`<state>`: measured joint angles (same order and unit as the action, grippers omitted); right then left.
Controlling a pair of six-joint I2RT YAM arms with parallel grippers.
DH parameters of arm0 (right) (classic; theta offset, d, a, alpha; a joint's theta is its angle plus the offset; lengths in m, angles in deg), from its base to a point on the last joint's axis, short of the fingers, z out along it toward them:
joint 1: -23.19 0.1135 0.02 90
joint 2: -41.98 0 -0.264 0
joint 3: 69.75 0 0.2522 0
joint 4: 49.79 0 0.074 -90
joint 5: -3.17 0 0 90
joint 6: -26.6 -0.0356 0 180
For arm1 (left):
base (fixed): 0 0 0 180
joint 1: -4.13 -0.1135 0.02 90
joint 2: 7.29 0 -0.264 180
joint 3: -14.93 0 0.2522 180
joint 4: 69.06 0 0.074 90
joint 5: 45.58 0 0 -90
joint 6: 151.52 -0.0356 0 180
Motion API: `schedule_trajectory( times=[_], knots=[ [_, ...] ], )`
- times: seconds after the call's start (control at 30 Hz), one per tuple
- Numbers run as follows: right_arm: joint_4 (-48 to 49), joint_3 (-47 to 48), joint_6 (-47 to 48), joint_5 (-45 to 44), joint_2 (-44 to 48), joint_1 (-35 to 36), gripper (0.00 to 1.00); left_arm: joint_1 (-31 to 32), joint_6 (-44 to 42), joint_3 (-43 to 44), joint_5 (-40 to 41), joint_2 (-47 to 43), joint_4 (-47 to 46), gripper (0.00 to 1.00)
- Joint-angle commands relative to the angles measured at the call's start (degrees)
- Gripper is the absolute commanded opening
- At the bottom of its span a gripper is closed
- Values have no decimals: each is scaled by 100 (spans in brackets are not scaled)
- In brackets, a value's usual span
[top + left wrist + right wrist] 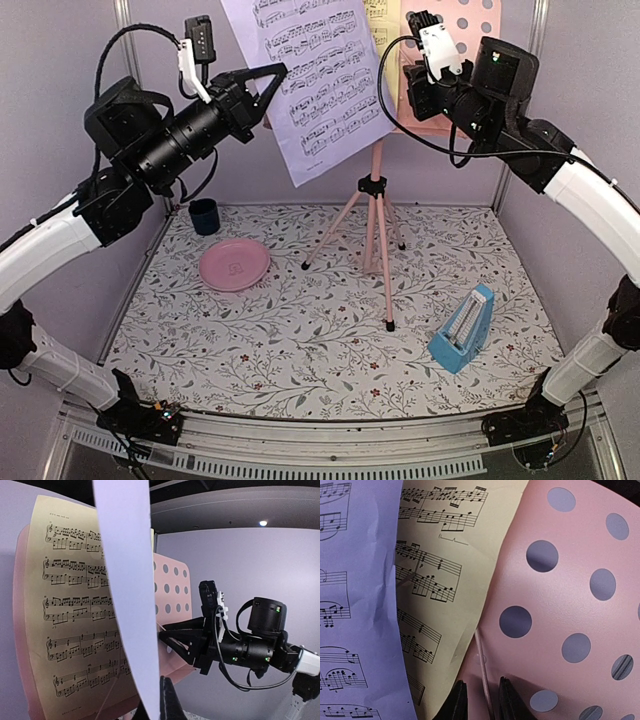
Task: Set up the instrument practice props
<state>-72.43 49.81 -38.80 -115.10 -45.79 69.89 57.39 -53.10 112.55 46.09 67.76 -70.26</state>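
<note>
1. A flower-patterned bench carries the practice props, with two arms raised over its far side.
2. The pink tripod music stand is upright near the back wall. Its perforated desk faces the arms.
3. The lavender sheet hangs in the air in front of the desk, not yet resting on it. It partly covers the yellow sheet, which already leans against the desk.
4. The left pincer is clenched on the lavender sheet's left edge and holds the page out towards the stand.
5. The right pincer is at the desk's right side, partway up its face. Its jaws stand a narrow gap apart on either side of a thin pink rod, and a firm hold on it cannot be made out.
6. The blue metronome stands on the bench to the right, well apart from the tripod's feet.
7. A pink plate and a dark blue cup sit on the left.
8. The step in hand looks like seating the lavender page beside the yellow one. To do it well, the right pincer should grip the thin pink rod and move it to hold the page. The left should set the page's bottom edge on the ledge and lay it flat without dragging the yellow sheet. It should let go only once the paper leans on the desk.
</note>
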Motion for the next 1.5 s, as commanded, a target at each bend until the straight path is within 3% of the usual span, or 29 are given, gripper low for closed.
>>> schedule_trajectory(
  times=[0.0,0.43,0.83,1.47],
  knots=[
    [239,176,249,-313,-84,-23,18,-125,-213,306,-155,124,149,0],
    [471,24,487,-411,-10,-115,0,-275,-367,706,-240,342,258,0],
    [1994,-1327,333,458,815,-156,0,-676,-415,1377,-621,841,568,0],
    [2652,-1794,432,1492,829,-287,0,-809,-787,4956,-1553,3264,1889,0]
  ],
)
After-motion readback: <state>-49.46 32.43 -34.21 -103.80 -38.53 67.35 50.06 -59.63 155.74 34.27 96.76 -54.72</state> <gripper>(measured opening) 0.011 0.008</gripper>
